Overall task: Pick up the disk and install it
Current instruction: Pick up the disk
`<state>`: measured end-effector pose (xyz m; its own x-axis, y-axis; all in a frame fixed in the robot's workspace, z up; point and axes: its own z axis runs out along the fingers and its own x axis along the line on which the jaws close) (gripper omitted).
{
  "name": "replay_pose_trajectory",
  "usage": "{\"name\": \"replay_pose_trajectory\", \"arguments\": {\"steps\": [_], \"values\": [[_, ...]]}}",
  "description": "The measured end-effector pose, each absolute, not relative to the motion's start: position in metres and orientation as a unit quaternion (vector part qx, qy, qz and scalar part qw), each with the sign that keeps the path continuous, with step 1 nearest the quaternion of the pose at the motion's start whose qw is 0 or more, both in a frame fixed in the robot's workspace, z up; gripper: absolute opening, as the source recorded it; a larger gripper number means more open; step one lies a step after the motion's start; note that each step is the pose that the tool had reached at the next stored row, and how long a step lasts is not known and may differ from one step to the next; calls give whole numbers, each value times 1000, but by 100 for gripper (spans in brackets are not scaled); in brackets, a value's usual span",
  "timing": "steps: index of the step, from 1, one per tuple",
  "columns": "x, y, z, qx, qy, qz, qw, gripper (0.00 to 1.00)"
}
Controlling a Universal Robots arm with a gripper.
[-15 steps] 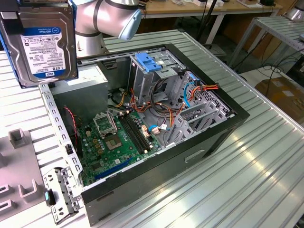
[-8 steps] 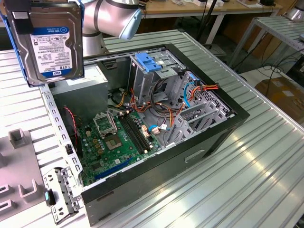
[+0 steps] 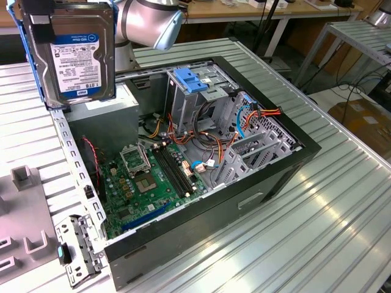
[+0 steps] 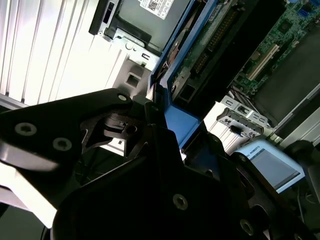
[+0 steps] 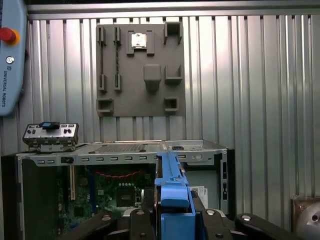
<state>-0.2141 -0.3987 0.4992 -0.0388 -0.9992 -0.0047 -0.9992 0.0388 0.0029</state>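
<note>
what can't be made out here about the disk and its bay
- Exterior view: the disk carries label print too small to read.
- Exterior view: the drive cage interior, hidden by its own walls and blue handle.
- First wrist view: the disk's label, turned edge-on in the gripper.

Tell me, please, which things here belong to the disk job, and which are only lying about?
Job: disk, held in the air by the jaws; open computer case; drive cage with blue handle, probably its place.
Lying about: grey holder board; metal bracket at the case edge; control pad with red button.
</note>
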Motion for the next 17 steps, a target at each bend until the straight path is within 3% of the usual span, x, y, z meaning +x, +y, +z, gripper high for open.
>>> {"name": "replay_pose_trajectory", "arguments": {"steps": [16,17], "values": [[-173,-401,498,-693,721,1,-1,37],[-161,-415,495,-693,721,0,-2,37]]}}
